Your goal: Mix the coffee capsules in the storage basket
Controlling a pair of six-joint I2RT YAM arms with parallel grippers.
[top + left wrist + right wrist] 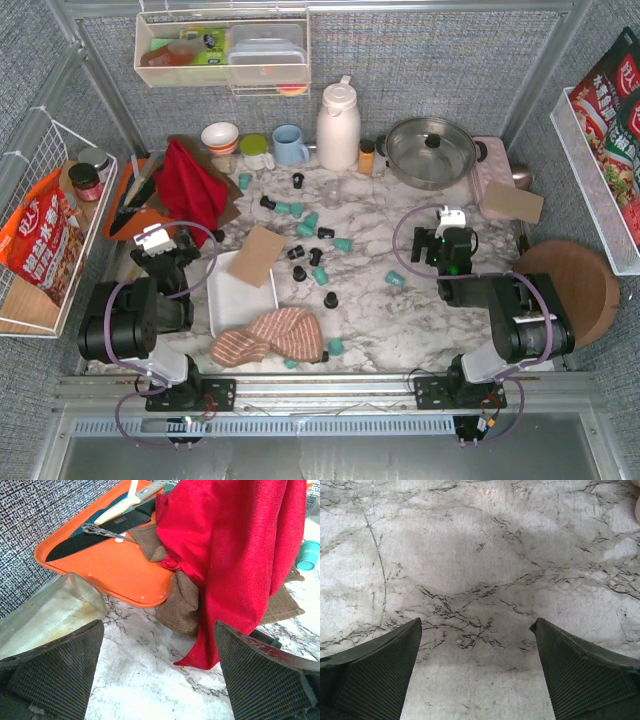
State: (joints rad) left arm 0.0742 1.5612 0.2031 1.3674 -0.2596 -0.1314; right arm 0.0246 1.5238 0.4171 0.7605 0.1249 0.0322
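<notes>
The left tool (159,647) hangs released before a red cloth (235,555); the right tool (476,647) hangs released over the marble table (480,555). The coffee capsules (319,275) lie scattered on the table beside the white basket (240,300).

**Item 1: storage basket.** A white, shallow, rectangular plastic tray with rounded corners (240,298). It sits flat and open side up on the marble table (400,330), left of centre, with its long sides running near to far. A brown cardboard sheet (256,255) overlaps its far right corner. A striped cloth (280,335) lies over its near edge.

**Item 2: coffee capsules.** Small tapered pods, some teal-green (343,244) and some black (331,298), roughly equal in number.
- **Location:** all visible pods lie loose on the table, outside the basket, beyond it or to its right.
- **Spread:** the two colours are intermingled in a band running from far to near.
- **Main cluster:** the densest group is at mid-table, just right of the basket's far corner.
- **Outliers:** one teal pod (395,279) lies apart, further right. Two more teal pods (336,346) lie at the near side.
</notes>
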